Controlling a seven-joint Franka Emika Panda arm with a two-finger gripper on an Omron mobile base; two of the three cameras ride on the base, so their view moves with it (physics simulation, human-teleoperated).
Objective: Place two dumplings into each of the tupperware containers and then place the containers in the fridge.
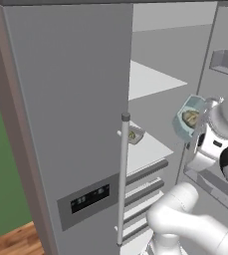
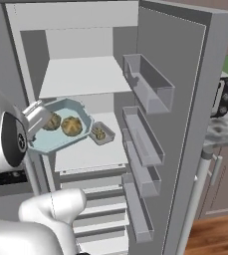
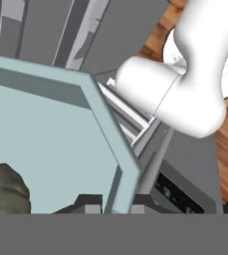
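Fridge: tall grey steel refrigerator (image 2: 185,74), door open, white shelves exposed; long vertical bar handle (image 1: 123,179) and small dark display panel (image 1: 89,198) at lower centre of the left base view.
Held container: pale blue-green tupperware tub with cut-off corners (image 2: 80,130), left of centre in the right base view, tilted, in front of the middle shelf.
Contents: two lumpy tan-green dumplings (image 2: 71,125) inside the tub.
Second container: shallow grey rectangular tub (image 2: 102,133) resting on the white middle shelf (image 2: 93,154), centre frame, just beside the blue-green tub; dumplings inside.
Gripper: two-finger gripper (image 2: 37,117), fingers pinching the rim of the blue-green tub at its left edge.
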